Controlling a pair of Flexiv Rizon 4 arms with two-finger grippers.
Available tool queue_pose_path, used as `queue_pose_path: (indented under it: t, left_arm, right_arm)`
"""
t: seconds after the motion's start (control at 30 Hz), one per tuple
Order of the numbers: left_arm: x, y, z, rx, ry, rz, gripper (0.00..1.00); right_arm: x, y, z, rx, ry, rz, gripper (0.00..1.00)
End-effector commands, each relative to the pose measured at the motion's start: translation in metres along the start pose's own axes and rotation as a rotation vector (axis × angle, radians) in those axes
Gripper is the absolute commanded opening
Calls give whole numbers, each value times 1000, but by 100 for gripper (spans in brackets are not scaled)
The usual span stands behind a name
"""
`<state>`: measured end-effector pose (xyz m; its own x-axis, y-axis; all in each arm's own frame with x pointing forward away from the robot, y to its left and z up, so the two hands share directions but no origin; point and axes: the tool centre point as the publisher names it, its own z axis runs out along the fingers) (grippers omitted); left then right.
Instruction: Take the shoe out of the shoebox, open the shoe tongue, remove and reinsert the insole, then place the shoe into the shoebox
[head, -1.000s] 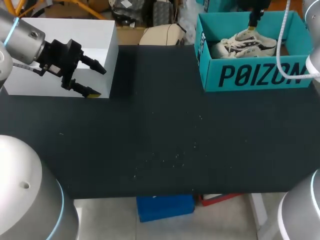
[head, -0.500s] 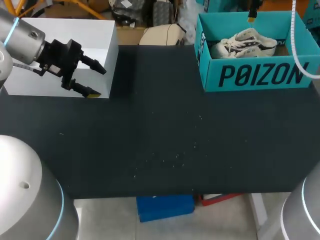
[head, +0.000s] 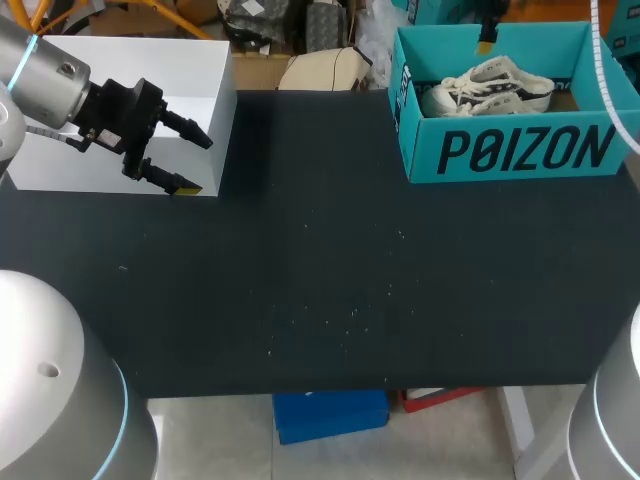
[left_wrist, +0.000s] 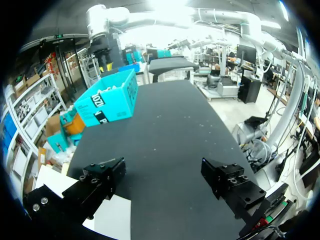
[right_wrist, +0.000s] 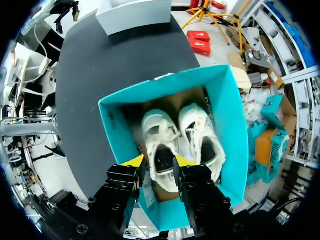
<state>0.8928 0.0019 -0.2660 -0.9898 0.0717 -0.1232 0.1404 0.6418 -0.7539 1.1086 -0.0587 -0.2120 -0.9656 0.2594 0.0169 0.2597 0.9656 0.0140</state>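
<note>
A: Right hand (right_wrist: 159, 161)?
B: Fingers narrowly apart, gripping nothing. It hangs above the shoebox (right_wrist: 232, 117); the shoe (right_wrist: 161, 142) lies in the box directly beneath.
A: Left hand (left_wrist: 170, 182)?
B: Spread wide over the bench (left_wrist: 165, 125), shoebox far ahead.
</note>
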Motion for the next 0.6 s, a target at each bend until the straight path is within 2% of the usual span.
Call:
queue_pose_path:
  t: [0.03, 0.1, 0.13, 0.17, 0.2, 0.6]
  left_arm:
    - [1, 0, 1, -4, -4, -1, 100]
    - [1, 0, 1, -4, -4, -1, 100]
    - [1, 0, 1, -4, -4, -1, 100]
    - [1, 0, 1, -4, -4, -1, 100]
    - [1, 0, 1, -4, -4, -1, 100]
    - [1, 0, 1, -4, -4, -1, 100]
  right_arm:
    - [131, 7, -5, -6, -342, -18, 38]
    - [144, 12, -4, -6, -360, -39, 47]
    - [151, 14, -3, -20, -370, -43, 61]
    - [157, 14, -2, -23, -374, -46, 87]
    - [162, 14, 0, -21, -376, -48, 98]
    - [216, 17, 24, -51, -346, -74, 100]
